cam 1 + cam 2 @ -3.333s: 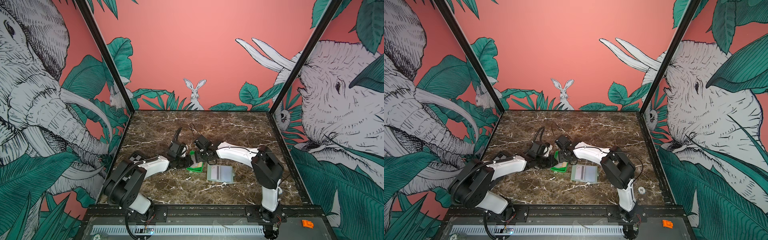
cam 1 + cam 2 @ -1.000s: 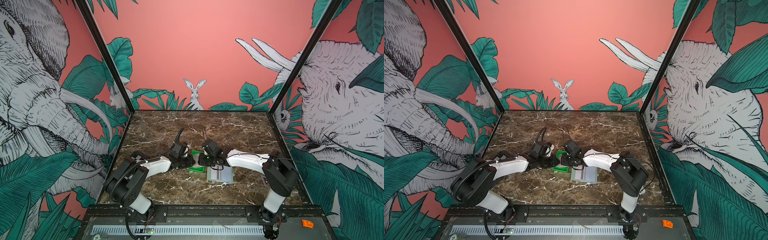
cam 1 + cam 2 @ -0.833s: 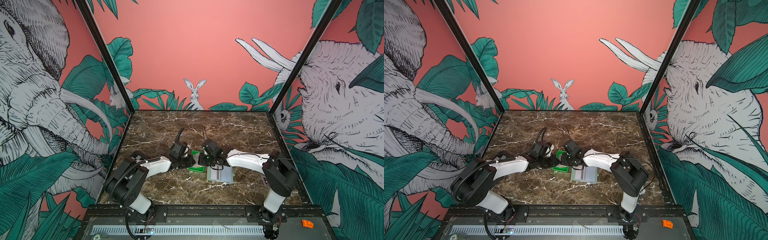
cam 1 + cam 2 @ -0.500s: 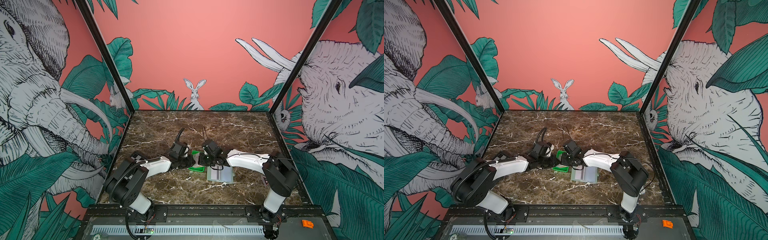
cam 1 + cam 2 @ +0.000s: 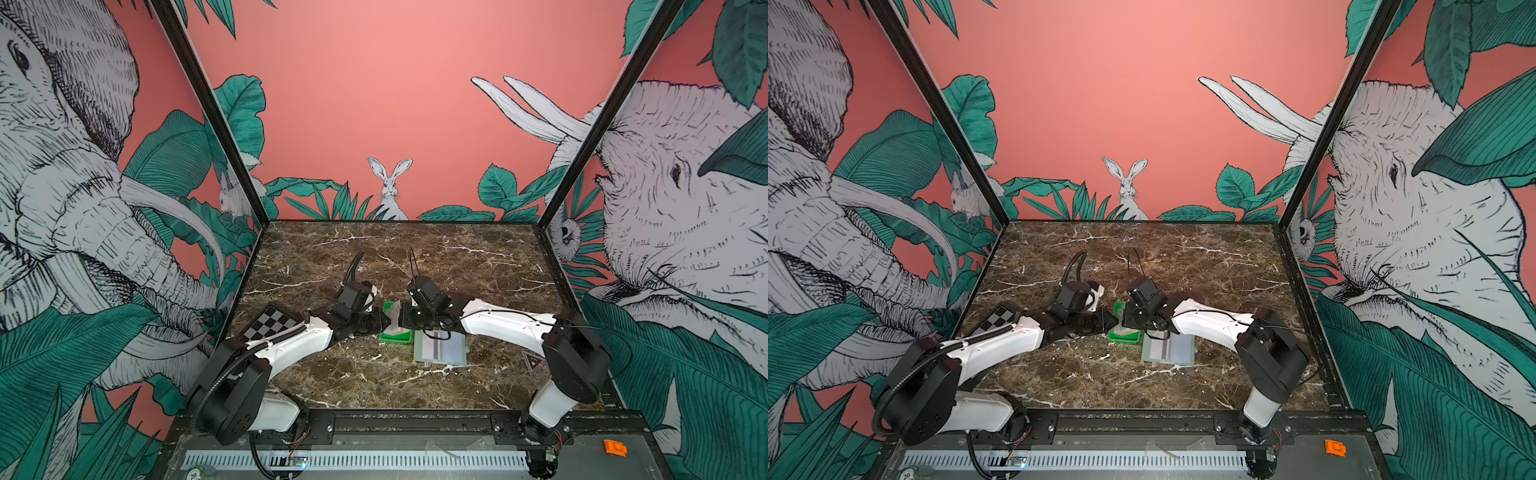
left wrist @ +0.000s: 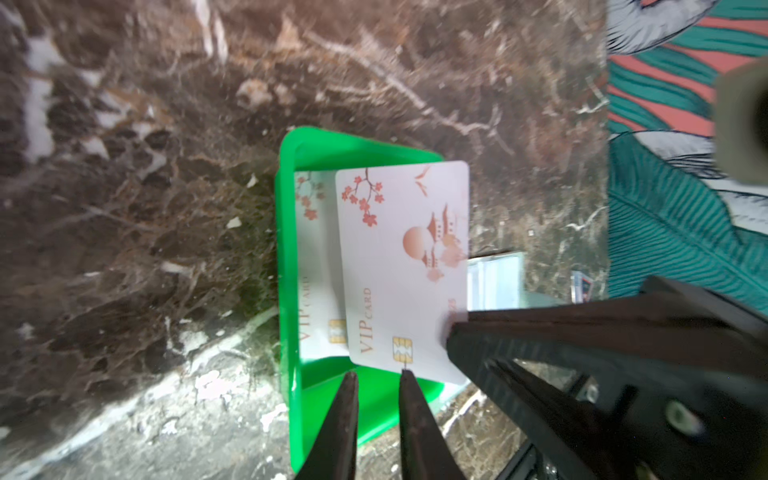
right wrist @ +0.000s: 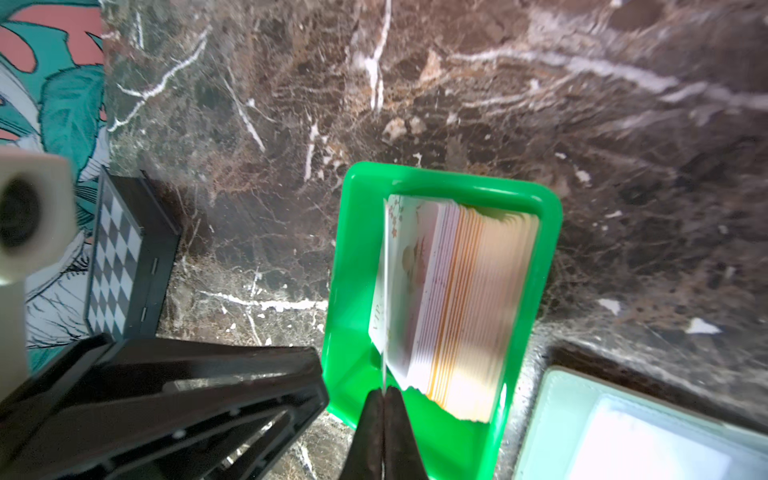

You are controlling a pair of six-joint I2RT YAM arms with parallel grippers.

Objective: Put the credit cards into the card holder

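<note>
Green plastic forms the tray (image 7: 347,270) near the middle of the marble table (image 5: 415,257), and the credit cards (image 7: 469,299) stand in it on edge, leaning as a stack against one long wall, with bare tray floor along the opposite wall. The right gripper (image 7: 384,395) is clamped tight on the lifted card (image 6: 403,266), pinching its edge near one corner so that the card hangs upright above the tray, clear of the stack. The left gripper (image 6: 377,374) has its jaws a little apart; their tips sit just off the lifted card's short edge near the chip and grasp nothing. In both top views the two grippers meet nose to nose over the tray, leaving little space between them. The card holder (image 5: 440,347) lies open and flat just beside the tray on the right arm's side, a sliver of marble between their edges, its clear sleeves facing up. A checkerboard (image 5: 272,322) rests by the left wall. Bare marble stretches from the tray to the back wall, and another strip runs along the near edge.
</note>
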